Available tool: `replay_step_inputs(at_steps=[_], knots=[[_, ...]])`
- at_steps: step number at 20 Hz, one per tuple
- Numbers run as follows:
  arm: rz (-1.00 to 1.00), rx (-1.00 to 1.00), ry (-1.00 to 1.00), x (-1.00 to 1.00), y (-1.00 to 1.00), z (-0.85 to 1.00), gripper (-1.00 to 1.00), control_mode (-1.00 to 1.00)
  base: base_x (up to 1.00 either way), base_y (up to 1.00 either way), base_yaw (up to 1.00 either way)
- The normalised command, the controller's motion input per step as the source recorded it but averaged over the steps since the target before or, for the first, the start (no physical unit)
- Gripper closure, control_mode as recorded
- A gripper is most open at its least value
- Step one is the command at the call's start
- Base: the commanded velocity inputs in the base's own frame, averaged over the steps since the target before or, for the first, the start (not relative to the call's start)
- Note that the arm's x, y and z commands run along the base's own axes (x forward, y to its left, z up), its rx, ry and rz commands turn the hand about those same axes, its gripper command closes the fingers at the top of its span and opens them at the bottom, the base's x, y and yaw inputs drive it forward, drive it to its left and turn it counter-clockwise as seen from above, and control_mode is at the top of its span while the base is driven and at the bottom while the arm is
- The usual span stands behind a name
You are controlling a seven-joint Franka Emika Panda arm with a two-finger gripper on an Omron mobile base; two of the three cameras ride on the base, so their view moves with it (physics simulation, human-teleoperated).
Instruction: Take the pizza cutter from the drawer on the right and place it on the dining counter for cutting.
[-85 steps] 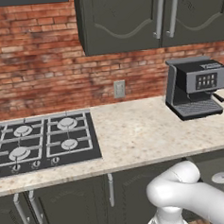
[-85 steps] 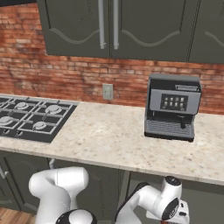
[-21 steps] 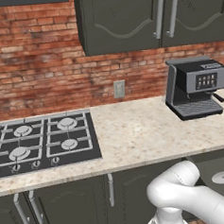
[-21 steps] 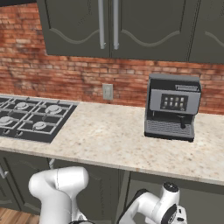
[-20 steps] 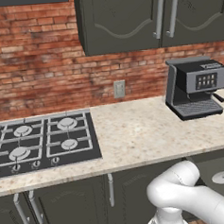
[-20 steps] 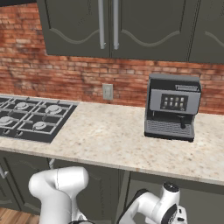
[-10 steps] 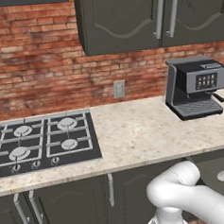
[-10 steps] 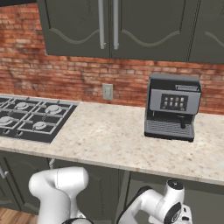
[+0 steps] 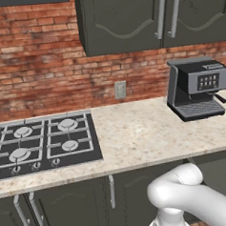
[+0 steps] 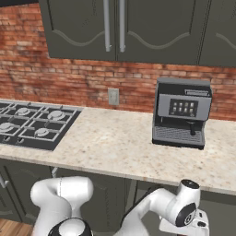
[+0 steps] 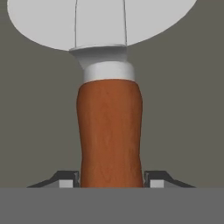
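The pizza cutter [image 11: 109, 131] stands close in the hand view, its reddish-brown handle running up to a silvery collar and a round metal blade at the top. My gripper [image 11: 111, 181] is shut on the lower end of the handle, with one dark fingertip [image 11: 68, 181] pressed against each side. Behind the cutter is the flat dark grey inside of the drawer [image 11: 183, 109]. In the right base view my wrist [image 10: 186, 209] hangs low under the worktop's front edge. The dining counter is out of view.
A beige speckled worktop [image 9: 135, 132] carries a black gas hob [image 9: 41, 146] on the left and a coffee machine [image 10: 180, 113] on the right. Dark wall cabinets [image 10: 124, 27] hang above a brick wall. Dark cabinet doors [image 9: 69, 209] stand below.
My wrist has risen a little and shifted right under the worktop edge. The grip on the handle has stayed the same.
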Motion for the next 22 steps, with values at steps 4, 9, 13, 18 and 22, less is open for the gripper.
replay_step_inputs(at_steps=[4, 9, 13, 18, 22], knots=[[0.0, 0.0, 0.0, -0.22, 0.0, 0.68, 1.0, -1.0, 0.0, 0.0, 0.0], [0.0, 0.0, 0.0, -0.18, 0.0, 0.74, 1.0, -1.0, 0.0, 0.0, 0.0], [0.0, 0.0, -0.03, -0.14, 0.01, 0.63, 1.0, -1.0, 0.0, 0.0, 0.0], [0.0, 0.0, -0.15, 0.0, 0.2, 0.76, 1.0, -1.0, 0.0, 0.0, 0.0], [0.0, 0.01, -0.11, 0.0, 0.22, 0.73, 1.0, -1.0, 0.0, 0.0, 0.0]])
